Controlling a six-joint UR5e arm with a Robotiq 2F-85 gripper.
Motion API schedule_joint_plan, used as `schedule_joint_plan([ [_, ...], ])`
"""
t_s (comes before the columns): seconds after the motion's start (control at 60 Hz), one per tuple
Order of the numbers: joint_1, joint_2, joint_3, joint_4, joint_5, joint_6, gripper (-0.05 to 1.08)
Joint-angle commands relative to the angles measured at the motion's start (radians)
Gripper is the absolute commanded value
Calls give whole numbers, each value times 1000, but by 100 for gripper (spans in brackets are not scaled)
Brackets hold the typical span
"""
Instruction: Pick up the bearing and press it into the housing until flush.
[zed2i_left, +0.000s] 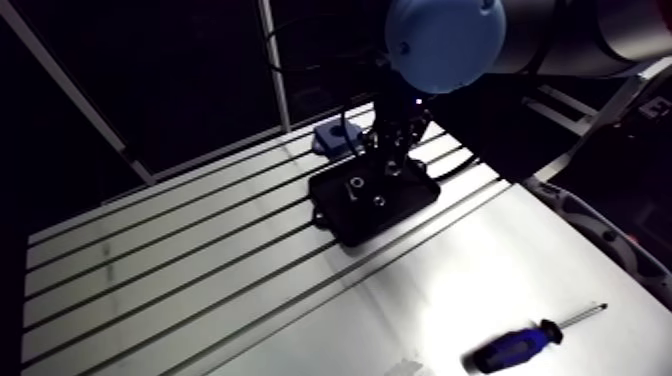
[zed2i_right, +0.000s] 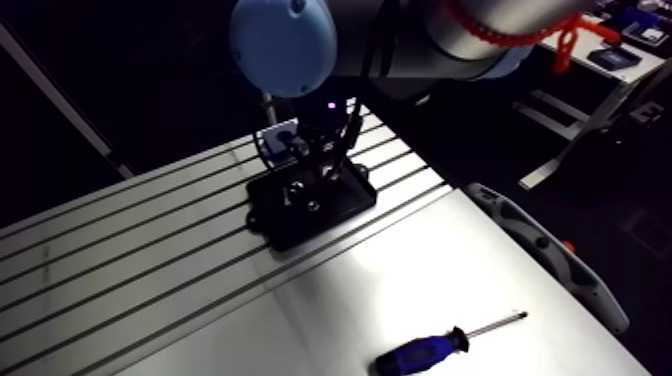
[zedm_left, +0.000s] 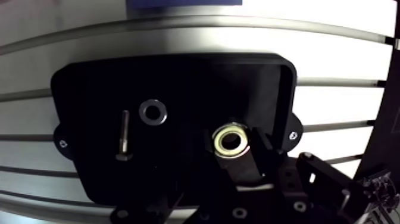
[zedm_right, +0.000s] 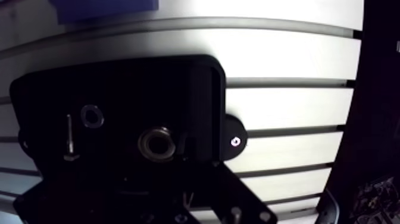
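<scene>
A black tray (zedm_left: 89, 89) lies on the slotted table. My gripper (zedm_left: 233, 148) is down over it, and its fingers (zedm_left: 239, 171) press against both sides of a small bearing (zedm_left: 231, 139), a metal ring with a pale inner race. The bearing sits slightly above the tray floor. In the arm view the gripper (zed2i_left: 386, 165) stands low over the tray (zed2i_left: 350, 225). A blue block (zed2i_left: 330, 137) rests on the table just beyond the tray; I cannot tell whether it is the housing.
A dark washer (zedm_left: 153, 111) and a bolt (zedm_left: 124, 138) lie in the tray beside the gripper. A blue-handled screwdriver (zed2i_left: 520, 345) lies near the table's front right. The table's straight right edge (zed2i_right: 545, 245) is close by.
</scene>
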Motion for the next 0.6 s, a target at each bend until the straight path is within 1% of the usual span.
schedule_joint_plan([
  [0.017,4,-18,-7,13,-1,5,59],
  [0.117,8,-29,-16,27,2,11,59],
  [0.2,16,-31,-41,55,0,36,59],
  [0.317,43,-34,-90,104,0,45,59],
  [0.517,54,-35,-156,152,0,74,59],
  [0.6,70,-29,-194,177,-1,98,59],
])
